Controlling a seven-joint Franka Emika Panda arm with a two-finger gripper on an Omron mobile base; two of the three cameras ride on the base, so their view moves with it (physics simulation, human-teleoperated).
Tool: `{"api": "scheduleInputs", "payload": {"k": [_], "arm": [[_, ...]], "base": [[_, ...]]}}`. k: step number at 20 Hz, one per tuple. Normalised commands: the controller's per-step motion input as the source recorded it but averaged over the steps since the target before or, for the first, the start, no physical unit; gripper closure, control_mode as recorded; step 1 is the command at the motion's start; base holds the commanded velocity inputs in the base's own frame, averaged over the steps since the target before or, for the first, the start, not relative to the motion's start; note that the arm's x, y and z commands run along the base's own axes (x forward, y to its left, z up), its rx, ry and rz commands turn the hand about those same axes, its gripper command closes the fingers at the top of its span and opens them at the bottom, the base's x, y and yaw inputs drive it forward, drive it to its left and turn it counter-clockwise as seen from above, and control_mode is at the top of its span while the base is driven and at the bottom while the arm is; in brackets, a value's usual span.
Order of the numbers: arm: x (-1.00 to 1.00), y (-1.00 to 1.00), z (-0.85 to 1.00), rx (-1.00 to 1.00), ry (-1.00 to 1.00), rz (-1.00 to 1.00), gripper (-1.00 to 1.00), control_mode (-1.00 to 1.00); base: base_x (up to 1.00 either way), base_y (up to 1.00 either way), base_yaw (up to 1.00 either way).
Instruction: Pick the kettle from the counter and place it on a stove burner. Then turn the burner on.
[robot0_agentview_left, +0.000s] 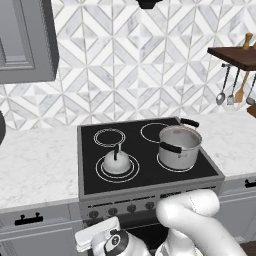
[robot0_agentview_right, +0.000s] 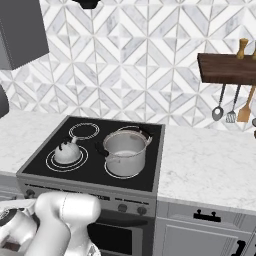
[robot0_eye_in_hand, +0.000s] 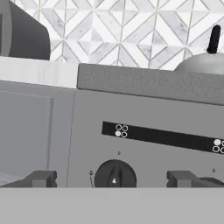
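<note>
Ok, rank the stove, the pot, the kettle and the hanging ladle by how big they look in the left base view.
1. The stove, by far the largest.
2. The pot.
3. The kettle, clearly smaller than the pot beside it.
4. The ladle, though it hangs farther back on the wall, so its true size against the kettle is unsure.

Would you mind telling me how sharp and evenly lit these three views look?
Left base view: sharp, even light, soft shadow under the pot. Right base view: equally crisp, no glare on the stove. Hand view: flat lighting, the knob and kettle slightly soft up close.

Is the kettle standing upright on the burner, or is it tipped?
Upright: the kettle sits flat inside the stove burner rings, handle pointing up.
</note>
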Motion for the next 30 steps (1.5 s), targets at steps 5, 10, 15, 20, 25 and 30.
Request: {"api": "scheduleInputs", "payload": {"k": [5,10,15,20,25,30], "arm": [[0.34,0.03,-0.17,0.06,0.0,-0.01,-1.0,-1.0],[0.25,0.0,-0.26,0.01,0.0,-0.01,-1.0,-1.0],[0.14,0.03,-0.25,0.02,0.0,0.0,-1.0,-1.0],[0.01,0.03,-0.03,0.01,0.0,0.0,-1.0,-1.0],[0.0,0.0,0.0,0.0,0.0,0.0,1.0,-1.0],[0.0,0.0,0.0,0.0,0.0,0.0,1.0,-1.0]], "base": [[0.0,0.0,0.0],[0.0,0.0,0.0],[0.0,0.0,0.0],[0.0,0.0,0.0],[0.0,0.0,0.0],[0.0,0.0,0.0]]}}
